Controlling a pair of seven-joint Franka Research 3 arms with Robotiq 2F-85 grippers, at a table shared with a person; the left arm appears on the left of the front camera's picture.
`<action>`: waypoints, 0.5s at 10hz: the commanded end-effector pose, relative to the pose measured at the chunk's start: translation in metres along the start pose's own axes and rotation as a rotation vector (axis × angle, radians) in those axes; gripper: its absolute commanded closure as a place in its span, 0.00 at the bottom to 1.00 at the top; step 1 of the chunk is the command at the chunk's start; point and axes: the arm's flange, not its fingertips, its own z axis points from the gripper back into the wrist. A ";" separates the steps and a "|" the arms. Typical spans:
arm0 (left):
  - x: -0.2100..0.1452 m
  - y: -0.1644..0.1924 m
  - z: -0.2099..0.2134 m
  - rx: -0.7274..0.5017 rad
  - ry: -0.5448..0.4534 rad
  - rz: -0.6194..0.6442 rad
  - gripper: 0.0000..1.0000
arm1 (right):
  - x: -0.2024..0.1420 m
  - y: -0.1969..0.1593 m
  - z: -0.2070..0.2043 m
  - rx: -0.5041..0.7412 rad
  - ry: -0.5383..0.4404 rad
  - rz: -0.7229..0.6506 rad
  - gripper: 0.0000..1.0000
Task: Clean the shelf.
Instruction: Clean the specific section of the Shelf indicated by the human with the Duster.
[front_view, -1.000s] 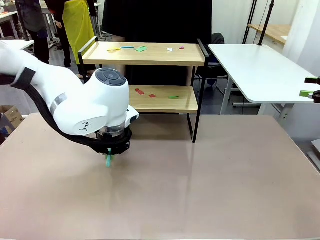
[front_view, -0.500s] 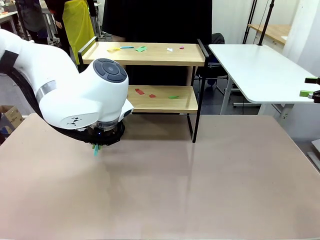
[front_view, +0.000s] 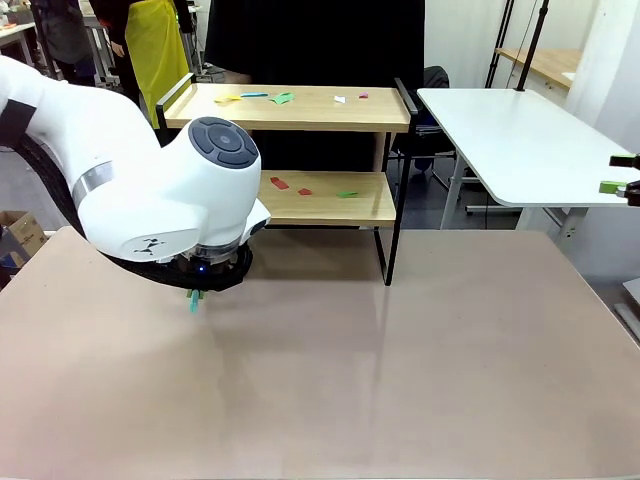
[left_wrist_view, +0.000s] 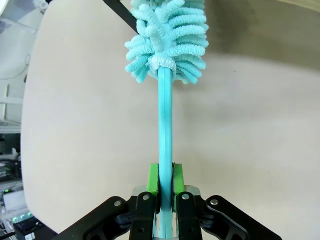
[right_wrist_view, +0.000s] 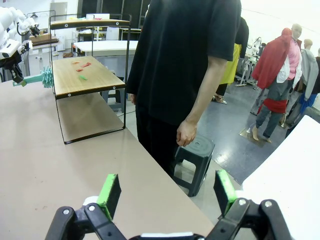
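Mostly the left gripper (left_wrist_view: 166, 176) hides under its own bulky wrist in the front view, where just a teal stub pokes out below. The wrist view shows its pads (left_wrist_view: 153, 179) clamped on the duster (left_wrist_view: 165, 125) handle, with the fluffy head cut off by the top edge. That arm bends in from the side, its wrist low over the table (front_view: 420, 380). Beyond the gripper stands the shelf (front_view: 300, 108), with coloured scraps (front_view: 285, 97) on both boards. The right gripper (right_wrist_view: 167, 192) hangs with its jaws spread wide and nothing between them. Far ahead of it is the shelf; nearer, a person (right_wrist_view: 180, 60) in black stands at the table edge, one hand (right_wrist_view: 186, 134) loose. A white table (front_view: 520, 140) stands past the shelf.
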 end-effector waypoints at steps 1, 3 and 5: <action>-0.001 -0.001 0.004 -0.003 -0.007 0.002 0.87 | 0.008 0.002 -0.002 -0.008 0.019 -0.005 0.00; 0.000 0.007 0.005 -0.180 -0.041 -0.136 0.87 | 0.008 0.002 -0.002 -0.008 0.019 -0.005 0.00; 0.000 0.023 0.000 -0.268 -0.066 -0.250 0.87 | 0.008 0.002 -0.002 -0.008 0.019 -0.005 0.00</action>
